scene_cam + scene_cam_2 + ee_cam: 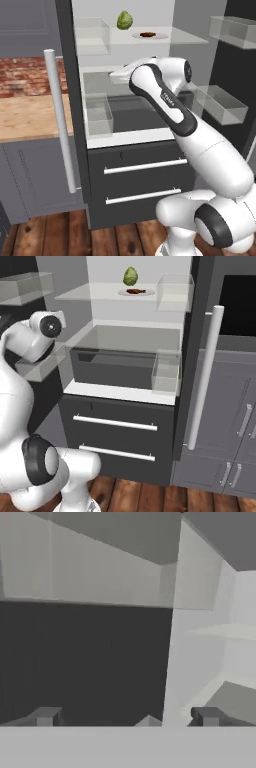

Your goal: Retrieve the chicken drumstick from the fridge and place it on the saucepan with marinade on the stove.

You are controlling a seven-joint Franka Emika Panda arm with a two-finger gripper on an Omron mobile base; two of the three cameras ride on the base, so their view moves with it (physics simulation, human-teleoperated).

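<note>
Reaching forward from its base, the white arm (200, 145) is bending at the elbow and stretching in front of the open fridge (125, 130), with its forearm lying across the middle compartment in the left base view. In the right base view the wrist joint (47, 326) is sitting at the fridge's left edge, level with the clear door bin (40, 366). The gripper (127, 719) is standing wide apart with nothing between its fingers (46, 717); in the hand view it is pointing at the dark inner wall and the white side of the fridge.

The chicken drumstick (147, 34) is lying on a white plate (161, 35) on the upper shelf (185, 37), well above the arm's forearm. A round green leafy vegetable (124, 20) is sitting just beside the plate, behind it toward the back wall. Both are also showing in the right base view, the drumstick (134, 291) below the vegetable (131, 276).

Both fridge doors are hanging open, with a long silver bar handle (60, 120) standing upright on the left one. Two lower drawers (145, 180) are staying shut beneath the white ledge. A wooden worktop (30, 115) is lying beyond the left door.
</note>
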